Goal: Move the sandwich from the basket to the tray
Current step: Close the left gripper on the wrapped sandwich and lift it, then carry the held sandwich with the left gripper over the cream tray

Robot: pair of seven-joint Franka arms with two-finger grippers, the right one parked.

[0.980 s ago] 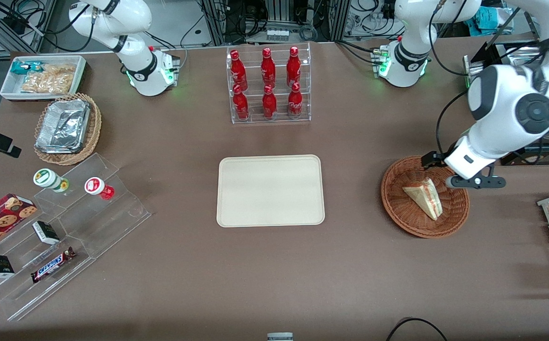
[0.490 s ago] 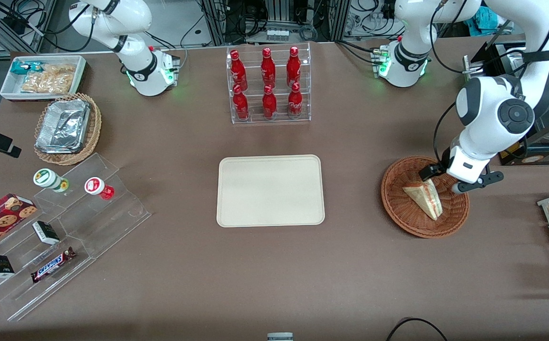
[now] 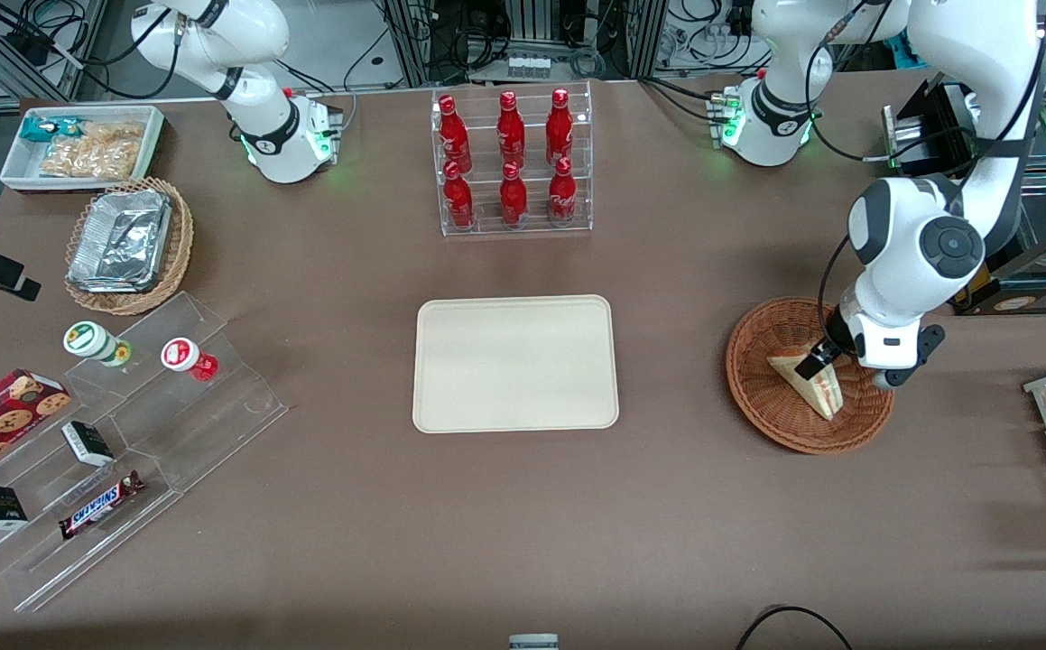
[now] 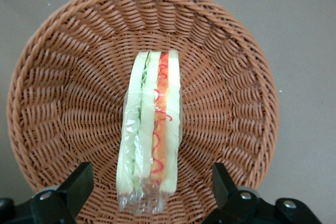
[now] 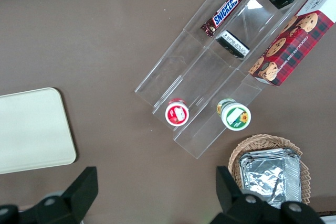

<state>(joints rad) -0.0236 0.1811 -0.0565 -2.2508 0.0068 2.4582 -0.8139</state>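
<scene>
Right now I see my gripper point(image 4: 151, 195) hovering over the basket point(image 4: 63, 77), its fingers point(image 4: 79, 184) spread wide, one on each side of the sandwich's point(image 4: 150, 135) near end and touching nothing. From the wrist camera, the sandwich lies in the middle of the basket with its long axis running straight out from the gap between the jaws. It sits cut edge up: white bread, green and red filling stripes, clear wrap. The tray point(image 3: 515, 363) lies well apart.
</scene>
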